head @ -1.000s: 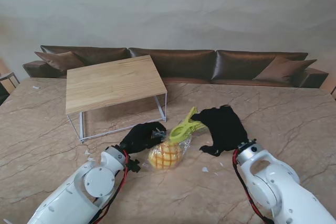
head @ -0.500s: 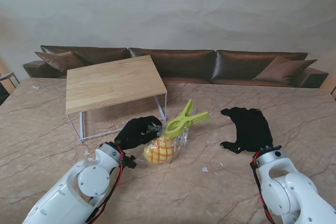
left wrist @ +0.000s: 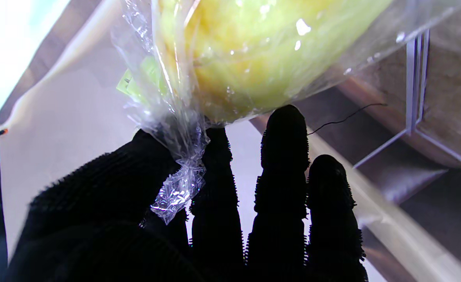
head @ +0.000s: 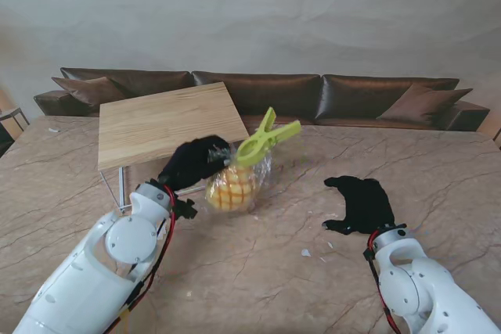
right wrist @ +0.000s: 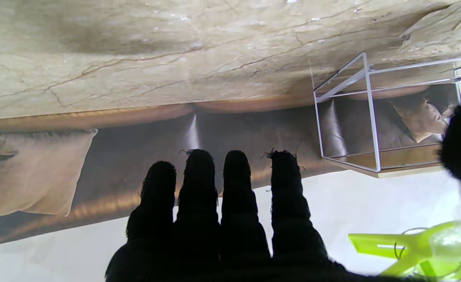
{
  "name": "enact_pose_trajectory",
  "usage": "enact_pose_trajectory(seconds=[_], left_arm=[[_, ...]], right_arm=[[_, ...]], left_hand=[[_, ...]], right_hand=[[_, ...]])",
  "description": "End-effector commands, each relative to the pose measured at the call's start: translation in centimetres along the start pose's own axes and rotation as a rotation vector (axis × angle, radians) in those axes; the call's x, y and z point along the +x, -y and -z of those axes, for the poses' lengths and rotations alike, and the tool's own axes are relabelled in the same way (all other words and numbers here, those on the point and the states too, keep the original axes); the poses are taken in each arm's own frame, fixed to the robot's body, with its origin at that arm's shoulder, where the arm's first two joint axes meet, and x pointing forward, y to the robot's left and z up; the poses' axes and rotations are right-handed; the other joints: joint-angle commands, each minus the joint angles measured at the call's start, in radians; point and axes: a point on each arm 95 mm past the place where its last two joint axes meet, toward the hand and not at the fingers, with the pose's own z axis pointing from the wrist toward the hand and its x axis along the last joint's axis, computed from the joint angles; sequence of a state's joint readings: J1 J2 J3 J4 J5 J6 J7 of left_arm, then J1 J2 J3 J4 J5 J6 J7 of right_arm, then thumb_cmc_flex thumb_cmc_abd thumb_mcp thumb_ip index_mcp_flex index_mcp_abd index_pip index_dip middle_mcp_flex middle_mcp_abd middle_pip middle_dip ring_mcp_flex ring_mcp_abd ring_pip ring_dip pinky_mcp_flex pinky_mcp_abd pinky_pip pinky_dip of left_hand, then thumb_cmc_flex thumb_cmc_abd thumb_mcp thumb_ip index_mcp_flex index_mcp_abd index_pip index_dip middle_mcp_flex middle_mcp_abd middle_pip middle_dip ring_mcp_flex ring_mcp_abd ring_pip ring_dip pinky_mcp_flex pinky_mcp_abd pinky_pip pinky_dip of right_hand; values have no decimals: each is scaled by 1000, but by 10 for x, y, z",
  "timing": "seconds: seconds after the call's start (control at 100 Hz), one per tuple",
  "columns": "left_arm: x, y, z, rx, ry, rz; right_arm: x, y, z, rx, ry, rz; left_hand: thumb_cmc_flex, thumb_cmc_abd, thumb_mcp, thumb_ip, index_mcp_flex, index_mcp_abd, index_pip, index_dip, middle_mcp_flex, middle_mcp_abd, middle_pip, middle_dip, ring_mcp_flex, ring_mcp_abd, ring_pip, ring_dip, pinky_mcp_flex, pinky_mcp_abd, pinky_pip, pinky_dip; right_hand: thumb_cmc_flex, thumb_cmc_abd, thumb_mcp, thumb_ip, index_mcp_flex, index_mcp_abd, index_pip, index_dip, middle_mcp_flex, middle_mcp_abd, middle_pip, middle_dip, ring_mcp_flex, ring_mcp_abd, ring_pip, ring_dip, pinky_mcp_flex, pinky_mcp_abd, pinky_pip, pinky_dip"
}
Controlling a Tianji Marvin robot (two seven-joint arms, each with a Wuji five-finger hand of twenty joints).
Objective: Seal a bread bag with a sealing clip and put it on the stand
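Marble tabletop (head: 258, 271), tan with dark veins, a few small white scraps scattered near both hands; brown leather sofa (head: 368, 95) with cushions along the far edge under a pale wall. Left hand (head: 192, 163) in black glove raised off the surface, pinching the twisted neck of the clear bread bag (head: 233, 185), yellow bun inside, green sealing clip (head: 266, 138) clamped on just beyond the fingers; wooden-topped stand (head: 164, 123) on white wire legs just behind and left of that hand. Right hand (head: 362, 202) well off to the right, low over the marble, fingers and thumb part open in a C shape, grasping nothing.
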State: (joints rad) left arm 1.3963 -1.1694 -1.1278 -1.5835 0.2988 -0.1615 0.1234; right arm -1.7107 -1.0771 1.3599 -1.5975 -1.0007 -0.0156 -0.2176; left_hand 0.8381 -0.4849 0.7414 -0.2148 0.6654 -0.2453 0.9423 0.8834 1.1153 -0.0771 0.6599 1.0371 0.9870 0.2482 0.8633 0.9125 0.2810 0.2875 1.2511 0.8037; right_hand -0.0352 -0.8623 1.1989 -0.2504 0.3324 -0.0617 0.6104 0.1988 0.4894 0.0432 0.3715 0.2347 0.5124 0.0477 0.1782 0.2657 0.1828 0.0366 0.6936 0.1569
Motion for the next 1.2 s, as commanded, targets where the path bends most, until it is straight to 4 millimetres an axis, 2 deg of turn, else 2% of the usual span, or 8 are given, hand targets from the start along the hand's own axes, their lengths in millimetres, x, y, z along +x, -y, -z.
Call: enact_pose_trajectory(seconds=[0.0,0.34,0.6,0.67,0.88,1.0,1.08,1.19], left_arm=[[17,25,-17,53,-39,-23],[16,93,-69,159,55,-75],[-10,125,-111,189,172,-49],[-21,129,-122,187,214,-18],[-60,129,-140,162,333,-5],[-79,127,-139,151,389,-13],[-91,126,-136,136,424,-34],[-105,124,-128,125,461,-61]], right_arm=[[2,4,-2,2,-3,-17],[2,20,-11,19,-9,-48],[4,25,-19,16,-21,-55],[5,26,-21,13,-25,-52],[3,30,-28,24,-26,-53],[2,33,-31,35,-33,-61],[2,35,-33,41,-37,-62],[3,38,-35,49,-44,-67]], left_hand=[[42,86,-2,-30,25,-110,74,70,15,-88,44,9,29,-5,-4,-6,1,6,12,9],[41,88,0,-30,26,-112,69,67,15,-90,38,10,28,-5,-11,-10,0,3,7,5],[43,93,-6,-29,23,-114,67,68,12,-92,33,12,26,-5,-12,-10,0,2,3,2],[50,93,-10,-28,21,-107,69,69,8,-65,34,14,22,-1,-14,-10,-7,1,-3,0],[60,94,-19,-26,19,-96,69,61,8,-64,36,11,21,3,-9,-7,-13,3,-1,4],[59,72,-7,-33,12,-73,84,7,23,-64,34,-15,42,2,-3,-19,4,3,9,5],[30,41,54,-43,15,-50,102,-57,44,-56,30,-49,72,-5,1,-39,31,0,25,-6],[-7,2,126,-53,29,-32,120,-127,73,-46,24,-86,114,-12,9,-63,65,1,57,-21]], right_hand=[[16,14,-13,25,-32,-2,-11,-15,-25,-3,-15,-7,-25,-28,-3,-8,-16,-11,-3,-13],[37,16,-18,30,-27,-9,-11,-12,-16,-6,-12,-7,-22,-28,-1,-6,-16,-9,-1,-17],[52,19,-20,33,-27,-14,-10,-10,-16,-8,-9,-5,-22,-28,-1,-4,-18,-7,0,-18],[55,18,-22,34,-24,-18,-7,-8,-13,-7,-7,-4,-17,-29,1,-3,-16,-3,2,-18],[69,22,-23,37,-24,-20,-4,-6,-14,-8,-4,-3,-19,-27,1,-1,-16,0,4,-17],[76,27,-31,41,-22,-25,2,-2,-16,-8,-2,-2,-20,-27,1,1,-18,0,6,-15],[99,70,-66,47,-22,-29,1,-2,-17,-7,-1,-2,-20,-27,1,3,-17,2,6,-14],[99,66,-68,51,-22,-34,3,1,-21,-8,-1,-2,-24,-26,0,4,-19,3,4,-11]])
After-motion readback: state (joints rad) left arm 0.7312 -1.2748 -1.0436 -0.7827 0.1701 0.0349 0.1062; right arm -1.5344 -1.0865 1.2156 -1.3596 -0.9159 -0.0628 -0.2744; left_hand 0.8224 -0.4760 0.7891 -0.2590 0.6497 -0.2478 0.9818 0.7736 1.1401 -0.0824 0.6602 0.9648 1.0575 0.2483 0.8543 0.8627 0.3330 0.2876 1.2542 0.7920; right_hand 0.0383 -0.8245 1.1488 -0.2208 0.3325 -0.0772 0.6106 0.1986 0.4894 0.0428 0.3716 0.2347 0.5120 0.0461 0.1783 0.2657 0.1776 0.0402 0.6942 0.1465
